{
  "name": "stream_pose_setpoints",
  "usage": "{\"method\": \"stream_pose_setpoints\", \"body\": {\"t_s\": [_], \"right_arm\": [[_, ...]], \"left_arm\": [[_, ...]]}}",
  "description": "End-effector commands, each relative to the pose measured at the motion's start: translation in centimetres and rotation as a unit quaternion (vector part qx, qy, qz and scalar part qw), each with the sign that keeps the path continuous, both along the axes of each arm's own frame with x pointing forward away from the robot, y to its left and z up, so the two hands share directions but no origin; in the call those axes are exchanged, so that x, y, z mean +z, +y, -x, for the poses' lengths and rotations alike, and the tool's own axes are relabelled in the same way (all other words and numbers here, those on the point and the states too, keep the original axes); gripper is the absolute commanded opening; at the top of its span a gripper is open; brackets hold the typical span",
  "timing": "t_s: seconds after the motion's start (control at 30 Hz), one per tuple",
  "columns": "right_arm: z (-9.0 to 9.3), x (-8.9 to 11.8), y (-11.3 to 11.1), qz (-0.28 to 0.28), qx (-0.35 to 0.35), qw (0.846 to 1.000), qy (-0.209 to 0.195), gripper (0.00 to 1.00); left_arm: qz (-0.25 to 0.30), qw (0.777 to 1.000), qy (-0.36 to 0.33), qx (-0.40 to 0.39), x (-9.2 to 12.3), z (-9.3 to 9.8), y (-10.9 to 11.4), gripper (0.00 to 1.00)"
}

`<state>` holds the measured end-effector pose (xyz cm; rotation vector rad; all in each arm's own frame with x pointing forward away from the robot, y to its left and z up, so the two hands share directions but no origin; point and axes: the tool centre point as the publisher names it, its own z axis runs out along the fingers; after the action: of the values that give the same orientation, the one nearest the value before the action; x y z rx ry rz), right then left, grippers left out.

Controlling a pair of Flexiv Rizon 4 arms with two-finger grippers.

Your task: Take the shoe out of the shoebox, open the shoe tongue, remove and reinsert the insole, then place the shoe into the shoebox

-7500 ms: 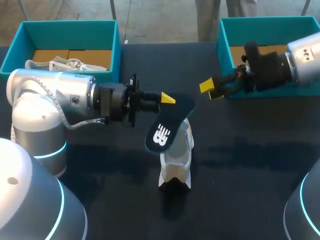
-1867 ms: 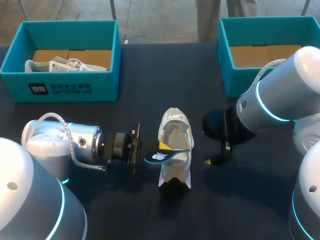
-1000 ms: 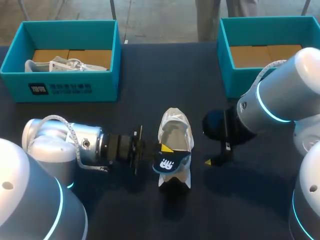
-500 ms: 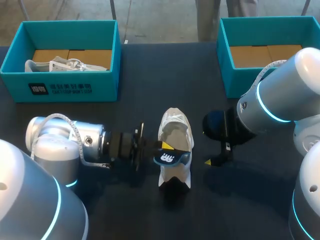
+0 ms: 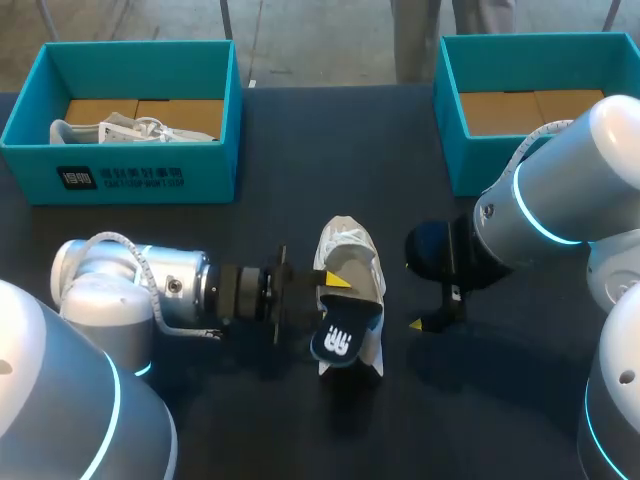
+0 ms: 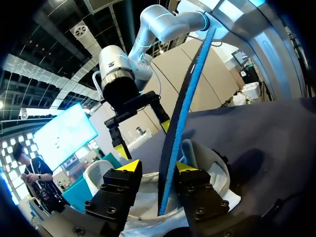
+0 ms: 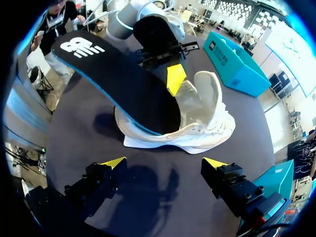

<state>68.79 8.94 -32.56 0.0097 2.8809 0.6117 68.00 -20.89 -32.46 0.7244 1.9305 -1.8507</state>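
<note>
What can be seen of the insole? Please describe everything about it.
The insole is thin and flat. The face that shows is black, with a white logo at the heel end and a blue edge, and it looks like foam. Its toe end sits inside the opening of the white shoe, while the heel end rises free, tilted above the table. The left gripper is around its middle, but I cannot tell whether it clamps it. The right gripper is apart from it.

Seen from above and behind, the head camera looks steeply down on the dark table point(image 5: 300, 130). The left wrist camera sits low and very close, facing level across the white shoe point(image 6: 217, 173); the right wrist camera looks down on it from the opposite side. All three views share the shoe and its insole point(image 7: 123, 84).
</note>
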Motion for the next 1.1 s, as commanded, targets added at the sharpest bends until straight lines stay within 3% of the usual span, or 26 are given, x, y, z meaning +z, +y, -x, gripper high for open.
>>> {"method": "stream_pose_setpoints", "body": {"t_s": [0.03,0.27,0.3,0.33,0.37,1.1], "right_arm": [[0.1,-0.1,0.0,0.0,0.0,1.0,-0.001,1.0],[0.1,-0.1,0.0,0.0,0.0,1.0,-0.001,1.0],[0.1,-0.1,0.0,0.0,0.0,1.0,-0.001,1.0],[0.1,-0.1,0.0,0.0,0.0,1.0,-0.001,1.0],[0.1,-0.1,0.0,0.0,0.0,1.0,-0.001,1.0],[0.1,-0.1,0.0,0.0,0.0,1.0,-0.001,1.0]], "left_arm": [[0.001,1.0,-0.006,0.001,0.8,0.6,0.4,0.34],[0.01,1.0,-0.008,-0.007,1.1,1.2,0.0,0.3],[0.011,1.0,-0.007,-0.008,0.9,1.2,-0.2,0.24],[0.01,1.0,-0.005,-0.009,0.7,1.1,-0.2,0.07],[0.01,1.0,-0.003,-0.009,0.5,1.1,-0.3,0.0],[-0.041,0.999,0.004,-0.013,-3.2,-1.9,0.2,0.0]]}}
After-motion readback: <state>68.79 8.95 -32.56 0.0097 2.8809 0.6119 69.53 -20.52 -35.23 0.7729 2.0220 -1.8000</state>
